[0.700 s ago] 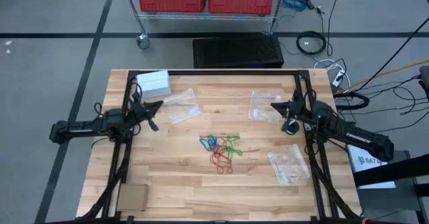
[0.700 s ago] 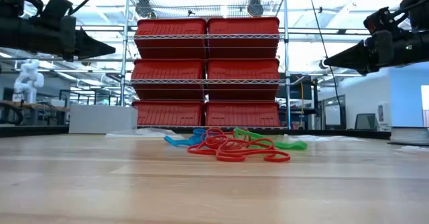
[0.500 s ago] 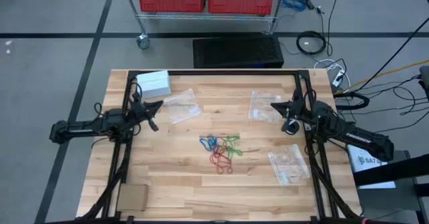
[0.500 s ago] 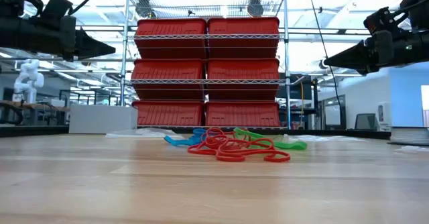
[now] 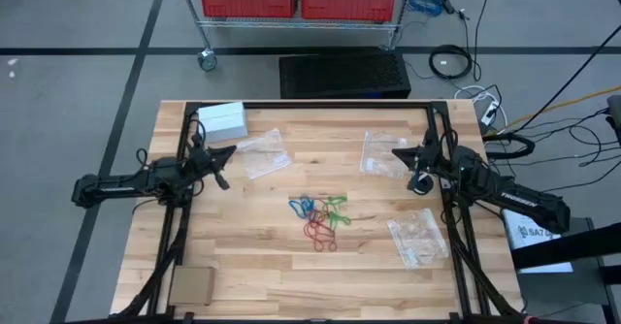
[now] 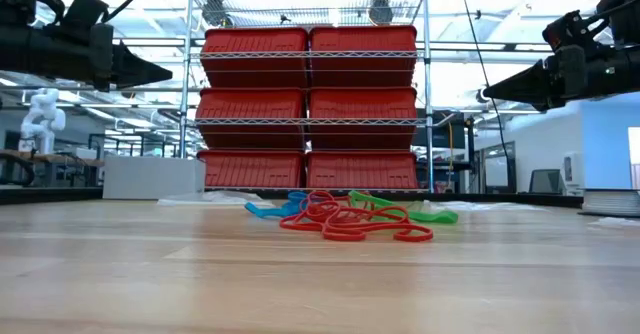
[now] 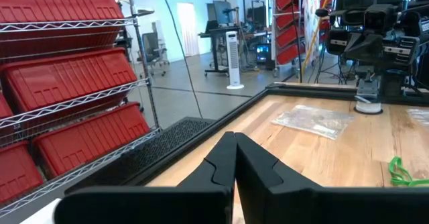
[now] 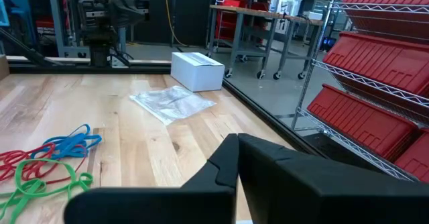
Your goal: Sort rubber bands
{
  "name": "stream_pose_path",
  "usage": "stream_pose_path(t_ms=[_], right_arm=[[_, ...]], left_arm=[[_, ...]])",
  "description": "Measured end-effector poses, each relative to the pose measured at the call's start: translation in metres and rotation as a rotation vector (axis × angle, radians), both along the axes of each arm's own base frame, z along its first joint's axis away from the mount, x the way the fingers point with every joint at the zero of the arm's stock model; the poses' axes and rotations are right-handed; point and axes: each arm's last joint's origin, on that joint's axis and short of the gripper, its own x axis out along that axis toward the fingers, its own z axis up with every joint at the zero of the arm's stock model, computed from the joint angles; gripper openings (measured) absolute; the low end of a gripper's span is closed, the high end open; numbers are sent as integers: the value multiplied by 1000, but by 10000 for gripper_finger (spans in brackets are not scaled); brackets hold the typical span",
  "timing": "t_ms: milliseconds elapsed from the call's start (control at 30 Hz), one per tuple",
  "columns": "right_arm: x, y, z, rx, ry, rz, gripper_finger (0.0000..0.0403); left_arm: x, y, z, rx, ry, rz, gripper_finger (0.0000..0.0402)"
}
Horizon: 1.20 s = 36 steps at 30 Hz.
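The rubber bands (image 5: 320, 217) lie in one tangled heap of red, blue and green loops at the middle of the table, also seen in the low view as rubber bands (image 6: 345, 216). My left gripper (image 5: 231, 151) hovers shut above the table's left side, pointing toward the far right, with nothing in it. My right gripper (image 5: 396, 152) hovers shut above the right side, pointing toward the left, also holding nothing. In the wrist views each gripper, left (image 7: 235, 143) and right (image 8: 237, 143), shows its fingers closed together.
Three clear plastic bags lie flat: one at the far left (image 5: 264, 152), one at the far right (image 5: 380, 152), one at the near right (image 5: 417, 239). A white box (image 5: 221, 121) sits at the far left corner, a brown block (image 5: 191, 286) at the near left. A black frame (image 5: 310, 106) borders the table.
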Motion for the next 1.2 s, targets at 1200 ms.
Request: stream_pose_path(t_ms=[1200], right_arm=[[0,8,28,122,-329,273,0]], left_arm=[[0,0,0,0,0,0,11]])
